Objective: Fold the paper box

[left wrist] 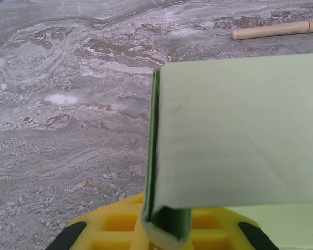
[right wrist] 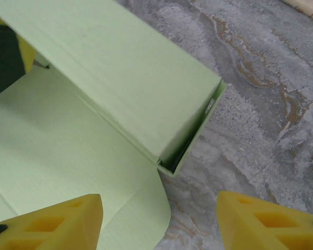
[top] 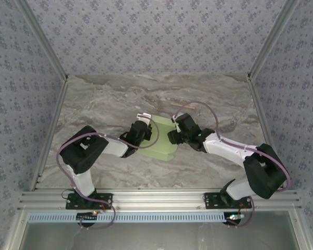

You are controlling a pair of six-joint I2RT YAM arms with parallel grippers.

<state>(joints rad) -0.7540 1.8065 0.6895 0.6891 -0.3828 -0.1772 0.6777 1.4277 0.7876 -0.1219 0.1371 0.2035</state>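
**A:** Where is the pale light-green, thin-card paper box (top: 159,148)?

**B:** At the middle of the grey-veined marble table (top: 94,104), between the two arms. Part of it lies flat as a sheet. One long panel (right wrist: 120,88) is folded over into a shallow sleeve, and the right wrist view looks into the sleeve's open end.

**A:** And the left gripper (left wrist: 164,232)?

**B:** Its yellow fingers (left wrist: 120,221) are almost closed, pinching a doubled edge of the card between them. The folded panel rises in front of its camera.

**A:** The right gripper (right wrist: 159,221)?

**B:** Its yellow fingers (right wrist: 57,224) stand well apart and grip nothing. One is over the flat rounded flap and the other is over bare marble, near the sleeve's open end. I cannot tell whether either touches the card.

**A:** Anything else on the table?

**B:** A thin tan wooden stick (top: 182,105) lies on the marble behind the box, near its far corner but apart from it.
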